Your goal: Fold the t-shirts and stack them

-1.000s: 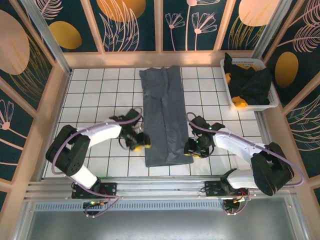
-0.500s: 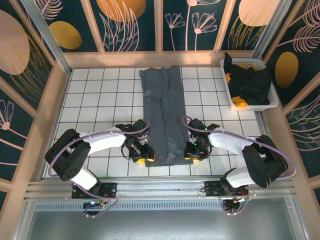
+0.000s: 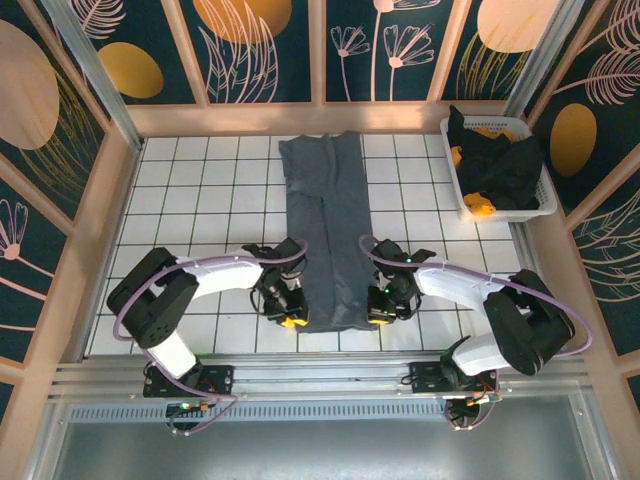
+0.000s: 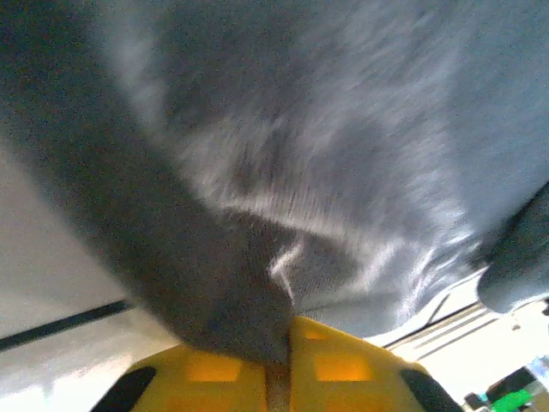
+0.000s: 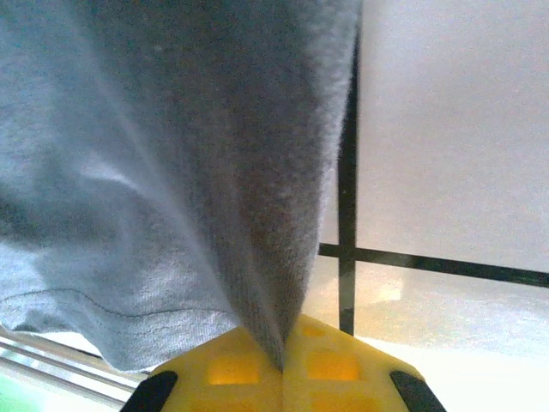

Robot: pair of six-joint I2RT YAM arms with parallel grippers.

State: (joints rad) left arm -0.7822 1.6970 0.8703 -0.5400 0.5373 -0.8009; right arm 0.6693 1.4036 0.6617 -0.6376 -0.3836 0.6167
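The left gripper point(image 3: 291, 318) and right gripper point(image 3: 381, 315) each pinch a near corner of the grey-blue t-shirt point(image 3: 328, 230), a strip running near-to-far.

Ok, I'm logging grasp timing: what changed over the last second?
The left gripper and right gripper slid inward and a little toward the near side, onto the near corners of the long slate grey-blue cloth t-shirt, and each now pinches a corner. The shirt's far end and the white slatted plastic basket stayed put.
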